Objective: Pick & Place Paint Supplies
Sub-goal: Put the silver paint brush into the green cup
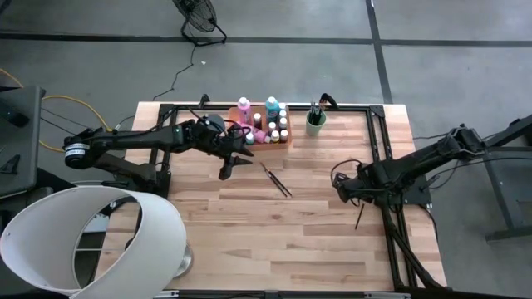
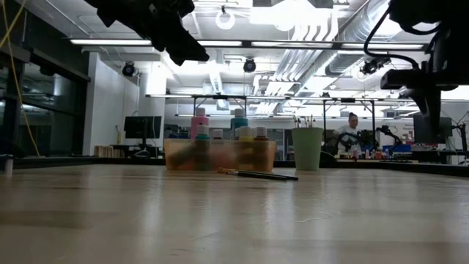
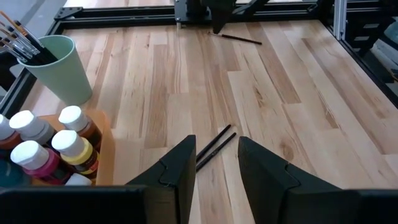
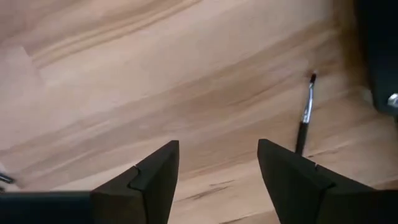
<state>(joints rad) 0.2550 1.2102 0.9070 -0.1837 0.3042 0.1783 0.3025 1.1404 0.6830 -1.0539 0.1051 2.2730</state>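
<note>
Dark brushes [image 1: 274, 179] lie loose mid-table, so the left gripper [image 1: 237, 162] hovers nearby, jaws parted and empty; right gripper [image 4: 217, 168] spread, empty.

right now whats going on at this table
Two robot arms are sorting paint supplies. The left gripper hovers open and empty over two paintbrushes mid-table, beside the orange tray of paint bottles. The right gripper is open above the wood near a lone paintbrush. More brushes stand in the green cup.
</note>
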